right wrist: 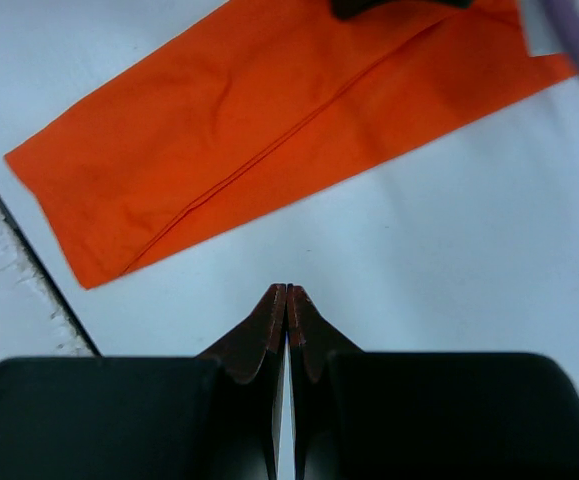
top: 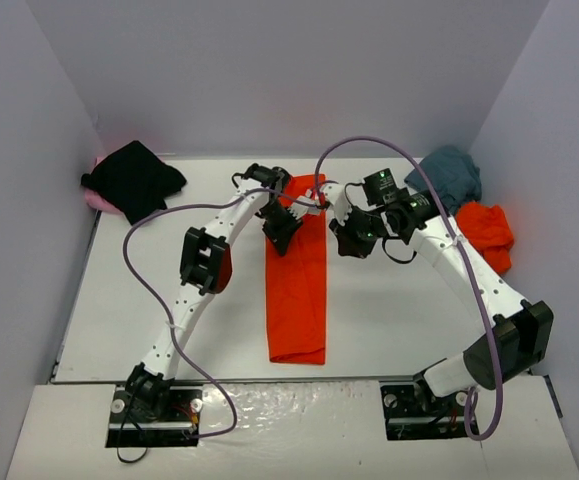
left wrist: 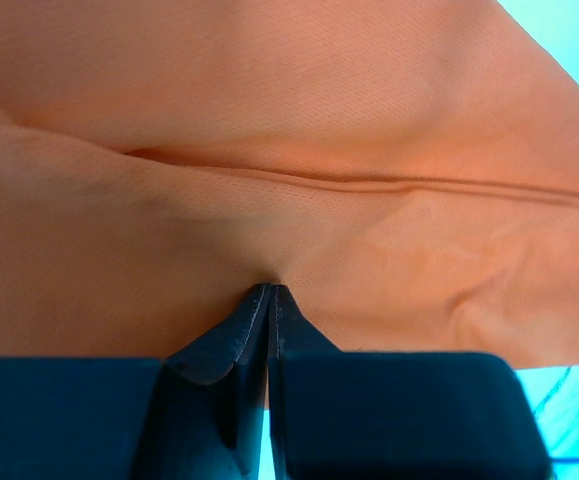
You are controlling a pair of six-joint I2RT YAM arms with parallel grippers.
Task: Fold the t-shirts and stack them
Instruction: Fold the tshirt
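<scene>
Five garments share the white table (top: pixel 389 310). Largest is the folded orange-red t-shirt (top: pixel 296 290), a long narrow strip running from near the table's far edge to near its near edge. The black t-shirt (top: pixel 134 178) sits crumpled in the far left corner, lying over the pink t-shirt (top: pixel 96 199), of which only an edge shows. At the far right, the teal-grey t-shirt (top: pixel 452 172) is bunched against the wall, with the second orange-red t-shirt (top: pixel 487 232) touching its near side.

My left gripper (left wrist: pixel 271 290) is closed, its tips against the folded strip's cloth near its far end. My right gripper (right wrist: pixel 287 290) hangs over bare table beside the strip, jaws pressed together on nothing. Any lettering on my wrist module (top: pixel 377 183) is too small to read.
</scene>
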